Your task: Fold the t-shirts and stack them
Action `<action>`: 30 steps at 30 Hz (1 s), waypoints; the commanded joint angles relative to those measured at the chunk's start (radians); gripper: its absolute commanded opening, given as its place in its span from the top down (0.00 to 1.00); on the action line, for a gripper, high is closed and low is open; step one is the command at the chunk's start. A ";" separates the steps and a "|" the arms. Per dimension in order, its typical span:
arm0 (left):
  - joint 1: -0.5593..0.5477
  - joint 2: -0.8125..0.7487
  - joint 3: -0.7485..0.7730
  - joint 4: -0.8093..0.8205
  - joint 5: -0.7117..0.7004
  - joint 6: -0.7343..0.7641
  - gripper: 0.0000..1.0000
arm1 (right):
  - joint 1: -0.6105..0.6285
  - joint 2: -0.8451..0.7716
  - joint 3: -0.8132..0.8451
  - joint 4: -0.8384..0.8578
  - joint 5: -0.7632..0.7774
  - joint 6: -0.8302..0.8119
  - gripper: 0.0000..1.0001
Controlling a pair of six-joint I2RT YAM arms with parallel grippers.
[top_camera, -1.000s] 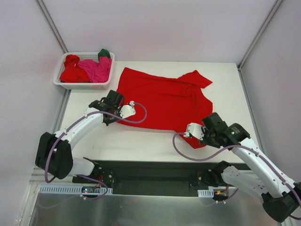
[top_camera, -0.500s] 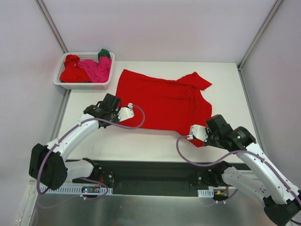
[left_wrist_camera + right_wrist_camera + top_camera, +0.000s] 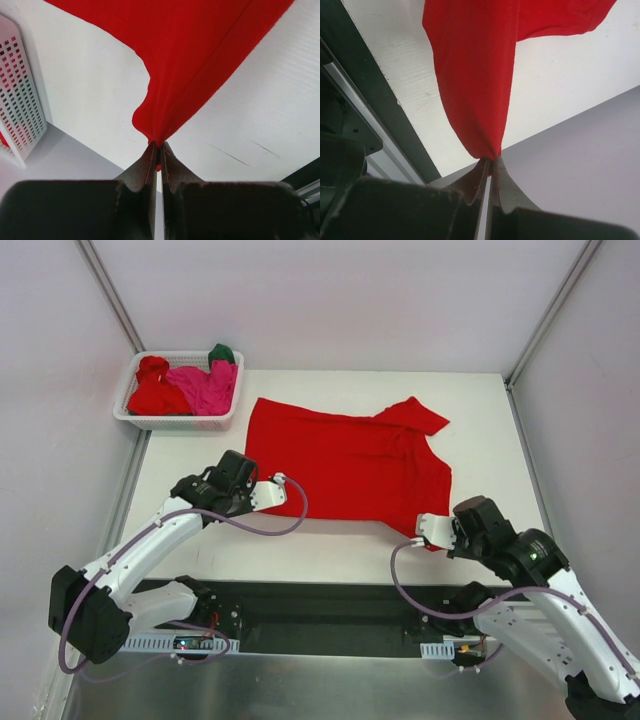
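- Fingers of the left hand are pressing together on a pinched corner of the spread red t-shirt. The jaws are standing narrow, with only a sliver of red cloth between them.
- The right hand is clamping just as narrowly on another bunched point of the same shirt, and the cloth is rising from its tips in a tight fold.
- From above, both sets of fingertips are hiding beneath the wrist housings, so the two grips are showing only in the wrist views.
- The shirt is lying spread across the middle of the white counter. The left hand is holding its near left corner and the right hand its near right corner.
- One sleeve is sticking out at the far right. The other sleeve is not making itself out among the creases.
- A white lattice basket is sitting at the counter's far left corner, near the shirt's far left edge but apart from it.
- Inside it, a crumpled red shirt and a magenta-pink shirt are lying heaped together. A dark green shirt is peeking over the far rim, mostly buried.
- The left wrist view is cutting the basket down to a strip of wall at its left edge.
- In the right wrist view a dark rail is running along the counter's near edge, and the parts beside it are blurring out.
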State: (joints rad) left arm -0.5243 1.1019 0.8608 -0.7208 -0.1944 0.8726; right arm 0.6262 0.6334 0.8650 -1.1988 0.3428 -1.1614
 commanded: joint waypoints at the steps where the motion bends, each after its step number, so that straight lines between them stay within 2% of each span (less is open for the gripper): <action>1: -0.014 -0.050 -0.023 -0.049 -0.037 0.028 1.00 | 0.006 -0.035 0.019 -0.073 0.042 -0.032 0.99; 7: -0.017 -0.077 -0.037 -0.060 -0.043 0.029 1.00 | 0.006 -0.023 0.031 -0.087 0.035 -0.006 0.99; 14: -0.017 -0.045 -0.019 -0.055 -0.053 0.042 1.00 | 0.006 0.008 0.020 -0.006 0.084 -0.021 0.99; 25: -0.017 0.065 0.038 0.072 -0.071 0.063 1.00 | 0.004 -0.008 0.000 0.136 0.151 -0.155 0.99; 30: -0.017 0.105 0.064 0.133 -0.095 0.091 1.00 | 0.007 -0.004 -0.006 0.159 0.170 -0.158 0.99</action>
State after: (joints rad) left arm -0.5316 1.1881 0.8810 -0.6559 -0.2455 0.9257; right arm 0.6273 0.6350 0.8639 -1.0832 0.4553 -1.2854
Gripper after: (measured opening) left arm 0.009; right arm 0.028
